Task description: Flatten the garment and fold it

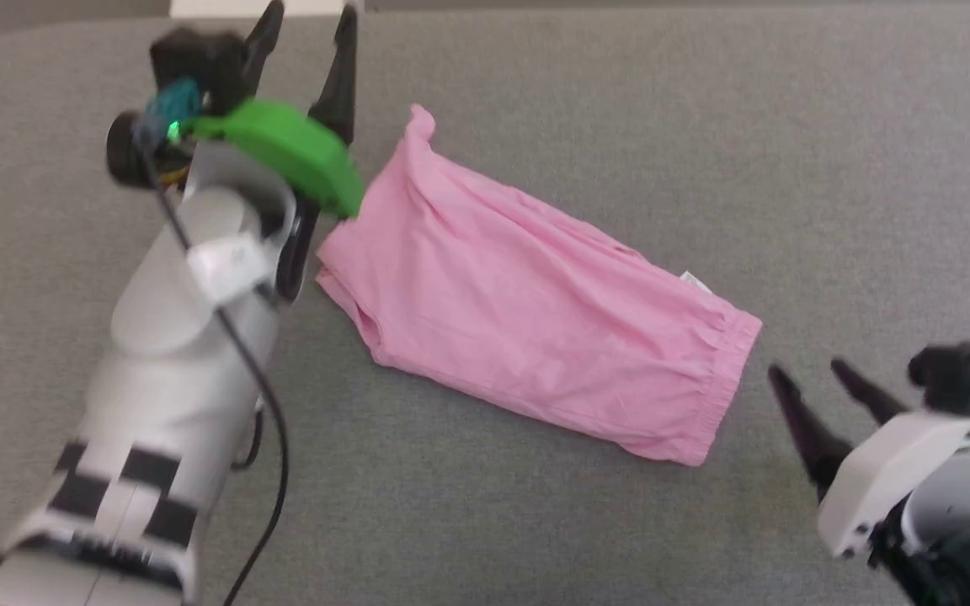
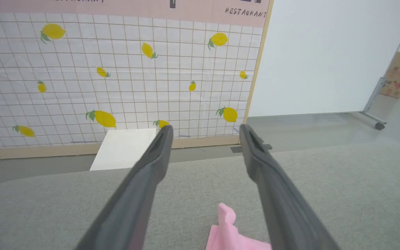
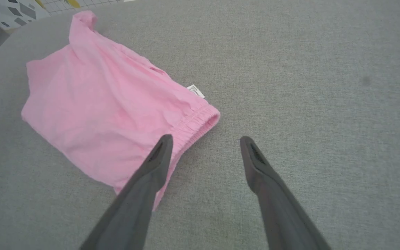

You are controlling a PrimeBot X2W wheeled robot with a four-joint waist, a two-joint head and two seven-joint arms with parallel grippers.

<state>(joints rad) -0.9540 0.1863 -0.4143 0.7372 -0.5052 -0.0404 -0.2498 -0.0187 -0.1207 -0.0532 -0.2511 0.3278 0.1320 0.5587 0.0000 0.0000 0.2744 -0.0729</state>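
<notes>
Pale left forearm at 8 o'clock; left gripper at 11, fingers spread, empty. Right gripper at 4, same. Light pink thin-cloth garment lies rumpled mid grey fabric tabletop. Likely light and limp, so pinch the gathered elastic waistband corners.

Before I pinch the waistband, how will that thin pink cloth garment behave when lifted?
Likely floppy: the thin light pink cloth garment lies wrinkled and flat, so it should drape from one pinch. Probably light, being so thin. Its gathered elastic waistband looks thicker, likely a firmer grip.
</notes>
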